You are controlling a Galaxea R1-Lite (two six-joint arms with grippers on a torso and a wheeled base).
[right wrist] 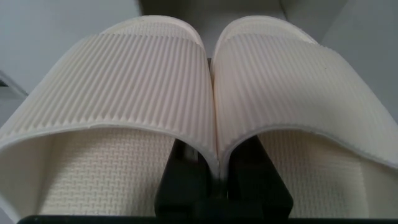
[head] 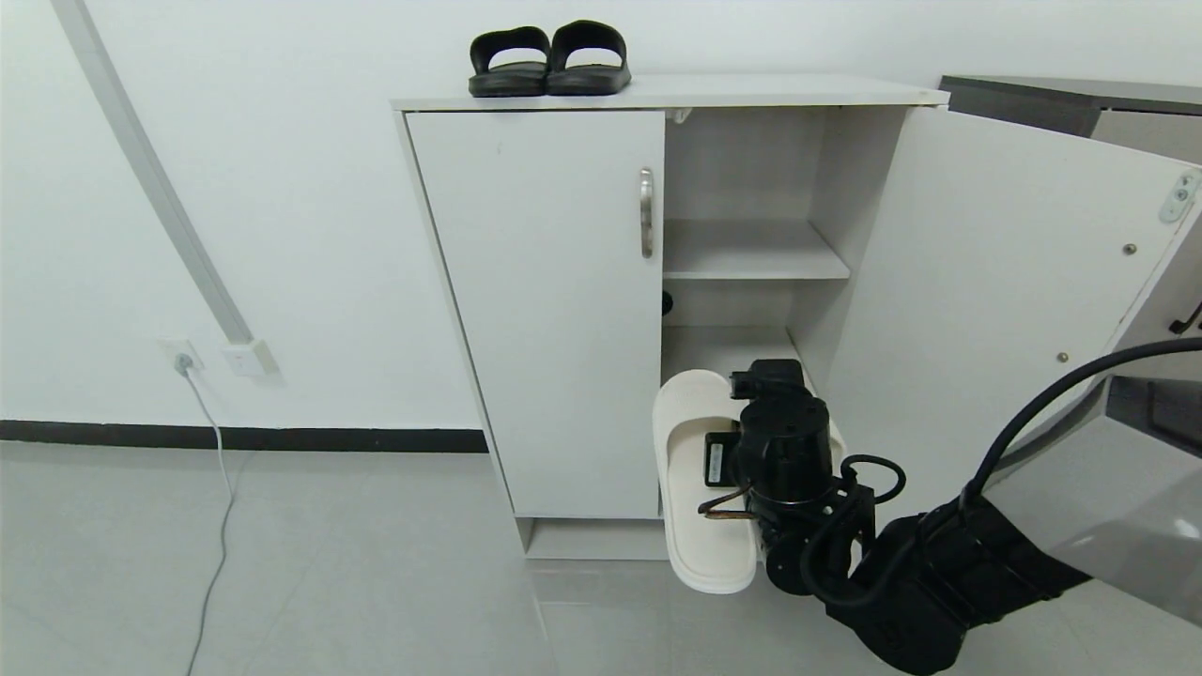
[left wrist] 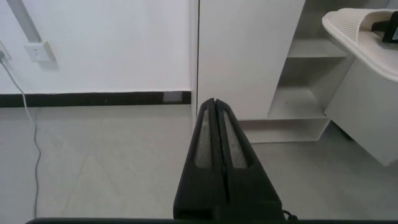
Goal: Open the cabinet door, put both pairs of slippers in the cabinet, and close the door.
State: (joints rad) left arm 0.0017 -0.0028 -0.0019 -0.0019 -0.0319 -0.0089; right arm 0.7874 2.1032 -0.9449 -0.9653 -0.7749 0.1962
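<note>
**White slippers held at the open cabinet**

Clamped in the right gripper (right wrist: pixel 214 183): a pair of white slippers (right wrist: pixel 143 81), side by side, pinched where their inner edges meet, ribbed straps up, toes pointing away from the wrist. Held just in front of the open right half of the cabinet (head: pixel 798 91), toes toward the shelves, heels out over the floor, not yet inside; which compartment they line up with cannot be told. Reached in low from the right, arm stretched forward, wrist above the soles.

Inside the cabinet: an upper shelf (head: pixel 747 249) and a lower shelf (head: pixel 723 343). Right door (head: pixel 986 282) swung wide; left door (head: pixel 535 310) shut.

On the cabinet top, toward its left end: a pair of black slippers (head: pixel 549 61), strap openings facing the room.

Over the floor tiles before the cabinet: the left gripper (left wrist: pixel 214 137), fingers pressed together with nothing between them, pointing toward the cabinet.

On the wall farther left: a socket (head: pixel 183 359) with a cable hanging to the floor.
</note>
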